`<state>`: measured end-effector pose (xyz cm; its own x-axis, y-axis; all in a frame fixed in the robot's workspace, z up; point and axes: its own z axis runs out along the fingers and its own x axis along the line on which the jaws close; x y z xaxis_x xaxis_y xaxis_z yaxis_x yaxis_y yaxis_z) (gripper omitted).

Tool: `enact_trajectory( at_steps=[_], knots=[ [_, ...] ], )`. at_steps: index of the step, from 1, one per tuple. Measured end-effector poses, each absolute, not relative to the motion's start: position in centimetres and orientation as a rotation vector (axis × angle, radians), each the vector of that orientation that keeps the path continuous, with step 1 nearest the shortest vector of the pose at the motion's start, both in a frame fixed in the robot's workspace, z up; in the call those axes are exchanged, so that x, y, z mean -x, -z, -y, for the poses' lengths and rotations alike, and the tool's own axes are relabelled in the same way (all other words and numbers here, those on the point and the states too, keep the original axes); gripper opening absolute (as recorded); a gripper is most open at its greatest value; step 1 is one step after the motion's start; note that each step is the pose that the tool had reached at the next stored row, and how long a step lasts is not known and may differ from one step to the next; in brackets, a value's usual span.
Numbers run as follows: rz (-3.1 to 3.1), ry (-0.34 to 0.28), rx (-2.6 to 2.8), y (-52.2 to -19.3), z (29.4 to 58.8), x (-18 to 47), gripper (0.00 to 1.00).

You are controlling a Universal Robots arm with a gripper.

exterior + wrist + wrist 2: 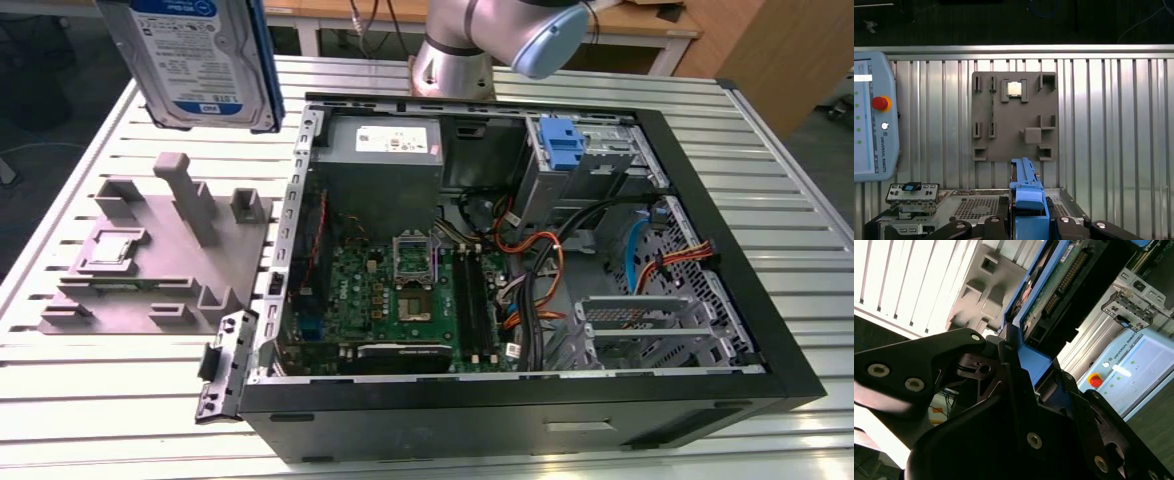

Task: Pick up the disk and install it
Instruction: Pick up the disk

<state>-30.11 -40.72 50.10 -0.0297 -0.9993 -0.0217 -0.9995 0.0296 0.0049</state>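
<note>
Silver-grey metal with a blue plastic frame, the disk [194, 60] hangs in the air on the exterior view's left, label side towards that camera and slightly tilted. It is clear of the worktop [120, 400]. My claw [1019, 355] is clamped on the disk's blue frame, which sits pinched between my 2 black fingers [964, 347]. In the second wrist view the disk's green circuit-board side shows past them. In the first wrist view the frame runs edge-on out from my claw [1029, 220].

Under the disk in that view lies a grey holder block [1014, 117] on the slatted metal worktop, with a small square chip [1014, 89] set in 1 of its pockets. Just beside the holder, on the exterior view's right, is the open computer case [534, 250], with a blue latch piece [563, 145] standing inside it. A control tablet with a red button [874, 115] lies on the worktop near the holder.
</note>
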Motion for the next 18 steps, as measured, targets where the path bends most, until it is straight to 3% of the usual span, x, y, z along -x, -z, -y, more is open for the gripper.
enact_trajectory(
  at_steps=[18],
  knots=[
    [-2.246,-0.03,2.18,-50.0,41.4,27.1,0.36]
  ],
)
